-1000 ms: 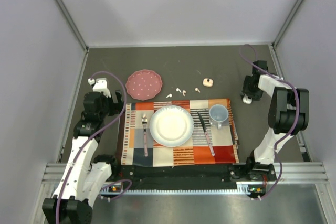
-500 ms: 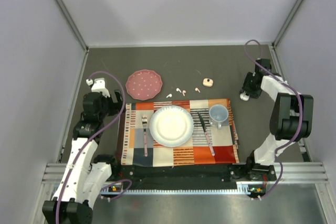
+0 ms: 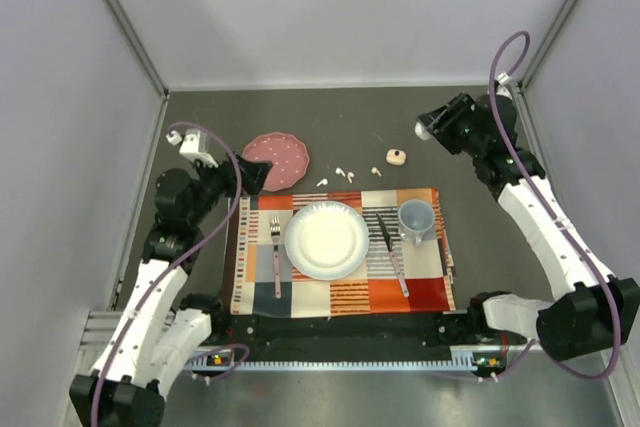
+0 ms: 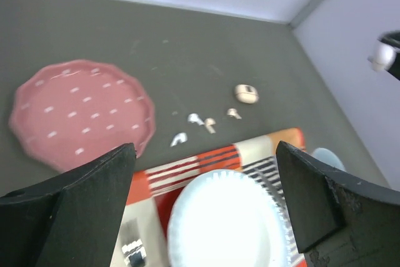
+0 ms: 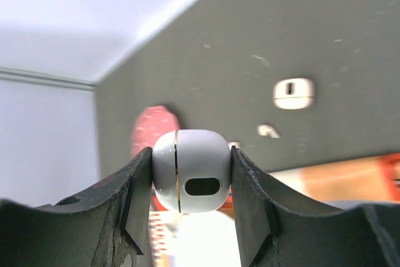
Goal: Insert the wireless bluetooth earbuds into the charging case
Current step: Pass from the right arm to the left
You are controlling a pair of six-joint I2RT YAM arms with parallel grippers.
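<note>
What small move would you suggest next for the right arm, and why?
Probably bring the right gripper, which holds the closed white charging case in the air, down beside the earbuds lying loose beyond the placemat, so the open left gripper can help load them.

I read no text, brand or number in any of my views. The white case (image 5: pixel 190 170) carries only a dark oval mark and a gold seam; the pink plate (image 4: pixel 81 114) just pale dashes.
</note>
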